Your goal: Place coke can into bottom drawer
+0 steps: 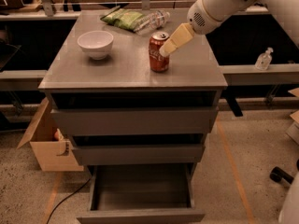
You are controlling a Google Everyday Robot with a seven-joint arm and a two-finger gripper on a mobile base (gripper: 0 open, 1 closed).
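The coke can (159,52), red with white script and a silver top, stands upright on the grey cabinet top (126,71), right of centre. My gripper (171,43) comes in from the upper right on the white arm. Its cream tip is at the can's upper right side, touching or just short of it. The bottom drawer (140,215) is pulled out below the two higher drawers, and its grey inside shows empty.
A white bowl (95,44) stands left of the can. A green chip bag (122,18) and a clear plastic bottle (152,20) lie at the cabinet's back. A cardboard box (46,146) sits on the floor at the left. A small bottle (264,59) stands on a ledge at the right.
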